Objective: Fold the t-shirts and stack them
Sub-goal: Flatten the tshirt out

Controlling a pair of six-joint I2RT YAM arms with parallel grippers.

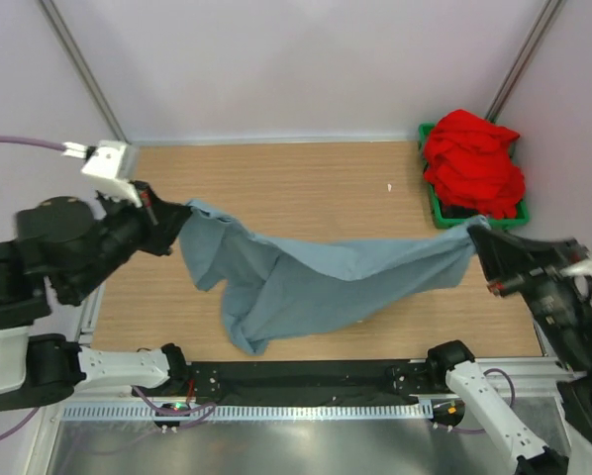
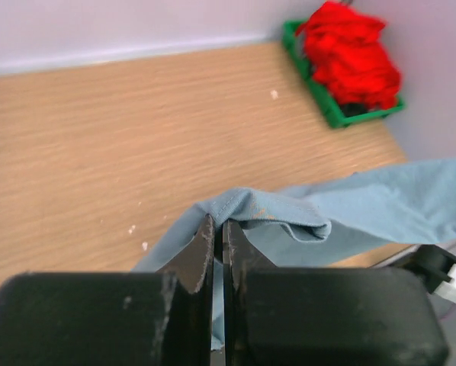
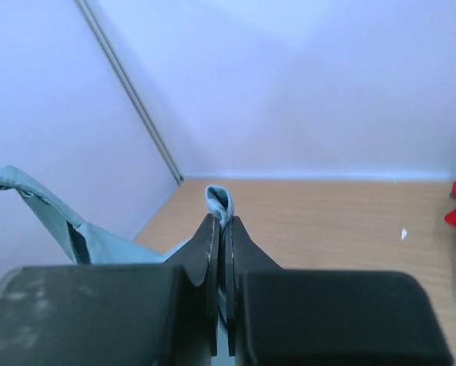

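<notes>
You're holding the grey-blue t-shirt (image 1: 326,282) hanging in the air above the bench (image 1: 306,188), left jaws and right jaws each pinching an edge. It's sagging limply, so thicker hems are probably offering the surest hold.

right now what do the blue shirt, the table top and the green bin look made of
Blue shirt: soft matte cloth, likely cotton knit; it sags and creases. Table top: wood or wood-look laminate; grain lines, slight sheen. Green bin: probably hard plastic; even colour, straight rigid rim.
</notes>
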